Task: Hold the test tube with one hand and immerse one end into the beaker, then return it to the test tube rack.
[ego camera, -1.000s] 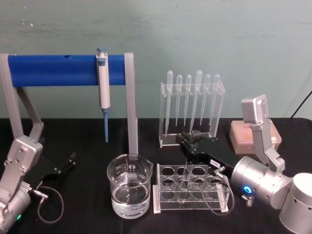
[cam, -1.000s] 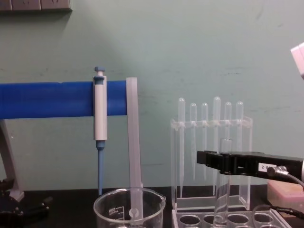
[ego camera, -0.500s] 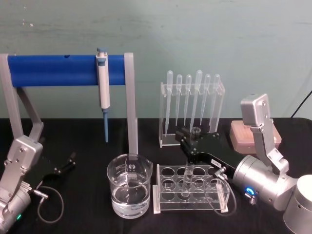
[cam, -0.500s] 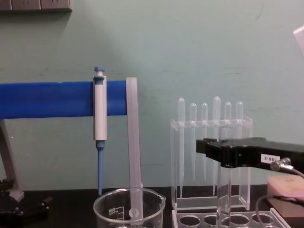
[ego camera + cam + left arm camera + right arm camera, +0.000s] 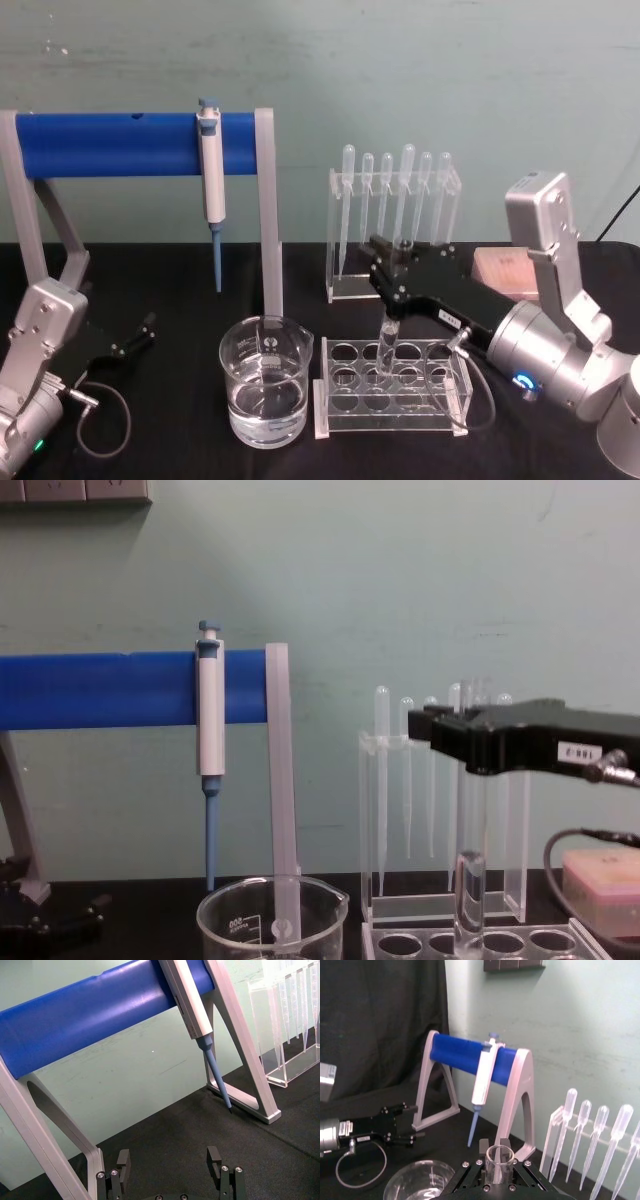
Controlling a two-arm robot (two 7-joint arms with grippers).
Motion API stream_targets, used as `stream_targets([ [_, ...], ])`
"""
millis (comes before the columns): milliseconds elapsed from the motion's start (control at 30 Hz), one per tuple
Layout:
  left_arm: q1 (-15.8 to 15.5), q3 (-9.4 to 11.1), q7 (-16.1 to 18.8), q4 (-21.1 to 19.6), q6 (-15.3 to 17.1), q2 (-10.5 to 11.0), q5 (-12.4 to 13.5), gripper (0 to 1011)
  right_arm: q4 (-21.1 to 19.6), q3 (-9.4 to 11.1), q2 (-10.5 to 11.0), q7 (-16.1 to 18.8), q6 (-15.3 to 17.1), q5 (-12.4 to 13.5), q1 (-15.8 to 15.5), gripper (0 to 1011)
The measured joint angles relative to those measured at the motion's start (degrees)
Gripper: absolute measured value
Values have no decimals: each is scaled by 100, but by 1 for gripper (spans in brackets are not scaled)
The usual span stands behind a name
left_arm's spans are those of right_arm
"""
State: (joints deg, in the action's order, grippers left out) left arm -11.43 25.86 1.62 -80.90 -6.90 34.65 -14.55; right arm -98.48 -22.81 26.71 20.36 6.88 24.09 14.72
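Head view, outward from the right gripper point(image 5: 400, 250): clamped on the tube point(image 5: 389, 335) just under its rim, holding it near upright, low end about level with the rack point(image 5: 440, 410) top. Raise straight until clear, carry left over the beaker point(image 5: 240, 360), lower slowly mid-mouth. Leave the left gripper point(image 5: 135, 337) parked, spread, far left.

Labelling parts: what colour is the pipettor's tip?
Blue; the pipettor tip shows best in the left wrist view.

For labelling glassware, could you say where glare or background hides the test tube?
Head view: wide clear glass test tube merges with the clear holed rack; chest view: bright highlights outline it; right wrist view: its rim reads plainly.
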Motion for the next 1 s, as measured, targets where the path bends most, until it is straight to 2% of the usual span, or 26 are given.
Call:
stream_targets([
  [167,0,0,0,0,0,0,0,1000,-161,80,-9,44,29,1,-3,135],
  [367,0,0,0,0,0,0,0,1000,-313,164,-19,90,197,136,12,135],
  [667,0,0,0,0,0,0,0,1000,-388,190,31,89,401,246,60,135],
  [1000,0,0,0,0,0,0,0,1000,-383,191,32,88,407,250,64,136],
])
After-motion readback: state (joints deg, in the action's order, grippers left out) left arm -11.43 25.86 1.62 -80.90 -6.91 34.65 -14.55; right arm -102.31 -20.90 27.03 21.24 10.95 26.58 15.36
